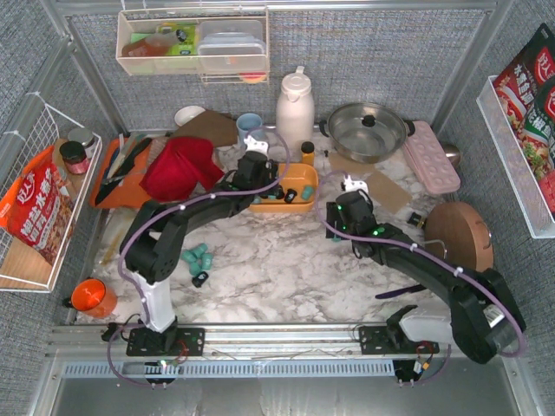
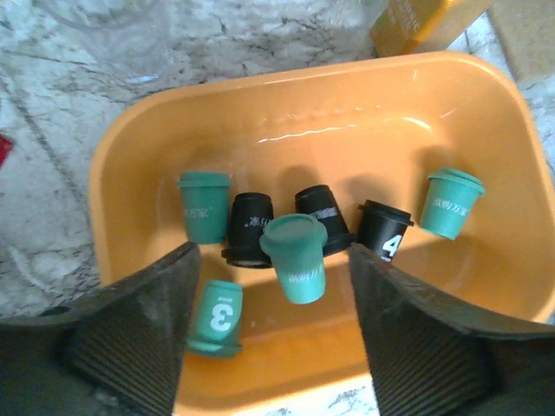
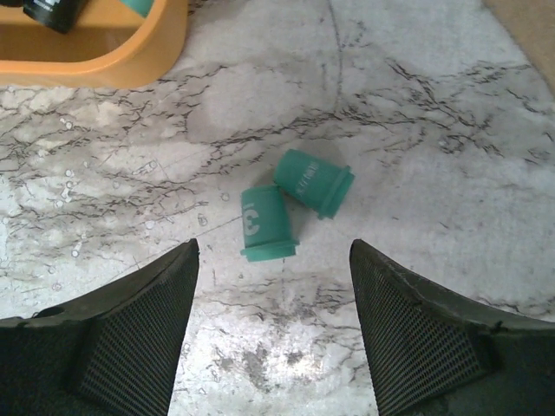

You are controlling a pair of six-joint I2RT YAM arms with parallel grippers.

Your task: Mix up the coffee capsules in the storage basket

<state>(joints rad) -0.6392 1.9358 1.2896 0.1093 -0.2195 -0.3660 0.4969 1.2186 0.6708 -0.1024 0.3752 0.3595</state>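
Hanging over the basket (image 2: 347, 113), the left pincer (image 2: 270, 256) stands wide, w/ a teal pod (image 2: 295, 258) between its fingers but touching neither. It's prob. held there so the pod lands among the rest: three black & three more teal, jumbled mid-basket. The right pincer (image 3: 273, 247), also wide & empty, hovers over two teal pods (image 3: 267, 224) lying against each other on the marble table (image 3: 434, 130) near the basket, likely next for pickup. Readable: white "3" on one teal pod (image 2: 217, 318), "4" on a black pod (image 2: 383, 232). Other print too small.
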